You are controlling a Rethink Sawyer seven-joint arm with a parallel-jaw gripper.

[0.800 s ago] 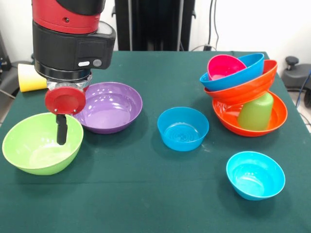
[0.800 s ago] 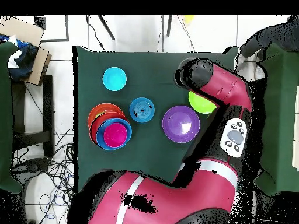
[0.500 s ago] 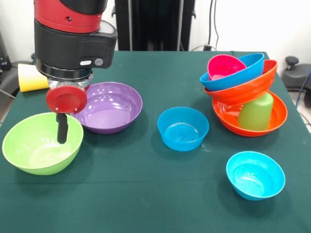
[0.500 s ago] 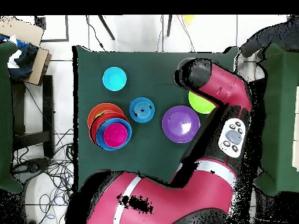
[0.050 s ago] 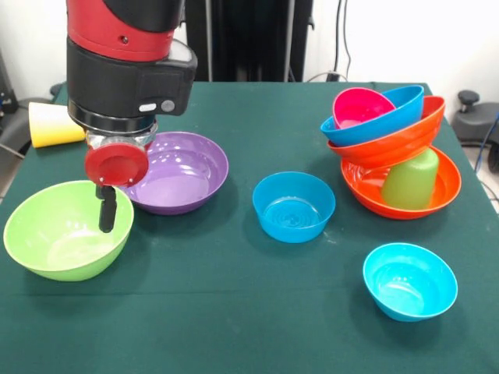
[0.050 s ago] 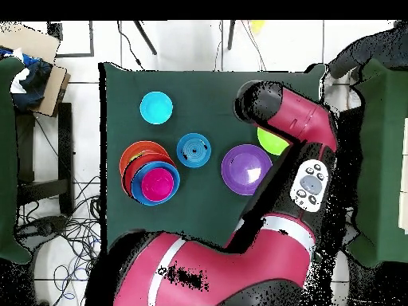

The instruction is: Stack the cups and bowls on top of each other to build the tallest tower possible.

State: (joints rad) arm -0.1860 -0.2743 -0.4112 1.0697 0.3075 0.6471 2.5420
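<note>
My gripper (image 5: 107, 210) hangs from the red and black arm over the right inner rim of the lime green bowl (image 5: 66, 230), with nothing seen in it. Beside that bowl stands the purple bowl (image 5: 175, 171). A yellow cup (image 5: 53, 125) lies on its side at the far left. A blue bowl (image 5: 293, 206) sits mid-table and a small cyan bowl (image 5: 409, 280) at the near right. The tower (image 5: 394, 148) leans at the far right: an orange bowl, an upturned green cup (image 5: 411, 181), a second orange bowl, a blue bowl and a pink bowl (image 5: 360, 105). From overhead the arm (image 6: 279, 119) hides the gripper.
Everything stands on a table with a dark green cloth (image 5: 234, 319). A black stand (image 5: 249, 39) rises behind the table's far edge. In the overhead view a cardboard box (image 6: 32, 48) and cables (image 6: 64, 231) lie on the floor beside the table.
The arm has shifted a little to the right in the front view, carrying the gripper from the bowl's inside toward its right rim. The bowls, cups and tower have not moved.
</note>
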